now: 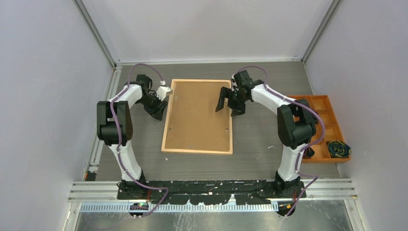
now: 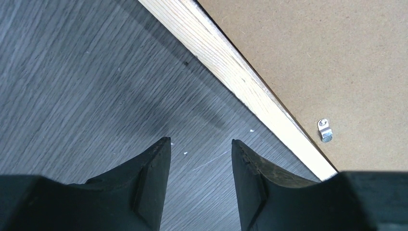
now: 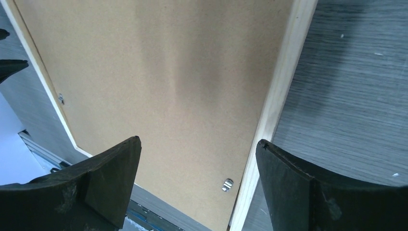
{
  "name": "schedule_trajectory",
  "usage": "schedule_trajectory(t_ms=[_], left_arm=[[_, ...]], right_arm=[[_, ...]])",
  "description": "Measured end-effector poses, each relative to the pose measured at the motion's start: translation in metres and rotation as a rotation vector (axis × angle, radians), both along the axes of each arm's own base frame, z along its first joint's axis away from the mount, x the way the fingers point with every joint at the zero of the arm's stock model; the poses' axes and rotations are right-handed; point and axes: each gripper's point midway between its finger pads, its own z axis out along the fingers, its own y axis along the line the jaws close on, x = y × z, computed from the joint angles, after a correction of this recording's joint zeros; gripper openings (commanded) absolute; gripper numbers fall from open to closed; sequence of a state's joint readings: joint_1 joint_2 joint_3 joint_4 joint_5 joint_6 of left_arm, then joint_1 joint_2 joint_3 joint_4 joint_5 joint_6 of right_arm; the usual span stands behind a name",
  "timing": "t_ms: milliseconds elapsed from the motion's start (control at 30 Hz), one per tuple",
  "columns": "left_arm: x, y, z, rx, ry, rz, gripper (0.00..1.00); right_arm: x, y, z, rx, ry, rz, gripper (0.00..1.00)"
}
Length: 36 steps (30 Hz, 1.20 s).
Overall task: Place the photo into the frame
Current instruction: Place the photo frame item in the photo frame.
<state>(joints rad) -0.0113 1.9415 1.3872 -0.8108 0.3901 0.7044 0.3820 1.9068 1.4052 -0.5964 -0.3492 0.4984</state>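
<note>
Photo (image 1: 197, 115) brown back up inside light-wood frame (image 2: 250, 91), grey table (image 1: 260, 134) round every edge, left gripper (image 2: 201, 144) part-spread, right gripper (image 3: 198, 142) wide, both empty

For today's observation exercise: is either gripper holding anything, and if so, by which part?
Nothing is held. The left gripper is open over the table beside the frame; the right gripper is open above the frame's right edge.

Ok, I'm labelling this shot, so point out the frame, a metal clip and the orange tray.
frame (image 2: 240, 82), left wrist view, on its light-wood border.
metal clip (image 2: 325, 130), left wrist view, on the clip's middle.
orange tray (image 1: 317, 97), top external view, on its far rim.
</note>
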Motion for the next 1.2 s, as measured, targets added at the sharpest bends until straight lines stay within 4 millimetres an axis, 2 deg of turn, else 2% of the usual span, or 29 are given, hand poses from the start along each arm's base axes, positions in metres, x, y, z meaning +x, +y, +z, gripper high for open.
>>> schedule_trajectory(t_ms=[333,767,900,1067,1200], left_arm=[[0.003,-0.005,0.001,-0.002,-0.004,0.003,0.50],[0.006,-0.015,-0.008,0.007,0.004,-0.025,0.49],[0.007,-0.017,-0.008,0.010,0.002,-0.028,0.49],[0.007,-0.018,-0.008,0.010,-0.001,-0.031,0.49],[0.007,-0.018,-0.008,0.012,-0.002,-0.032,0.48]], right_arm=[[0.000,-0.001,-0.016,-0.018,0.028,0.003,0.92],[0.005,0.007,-0.015,0.045,0.029,0.007,0.87],[0.008,0.017,-0.012,0.092,0.022,0.013,0.85],[0.009,0.031,-0.005,0.145,0.008,0.034,0.85],[0.008,0.032,-0.005,0.147,0.010,0.037,0.88]])
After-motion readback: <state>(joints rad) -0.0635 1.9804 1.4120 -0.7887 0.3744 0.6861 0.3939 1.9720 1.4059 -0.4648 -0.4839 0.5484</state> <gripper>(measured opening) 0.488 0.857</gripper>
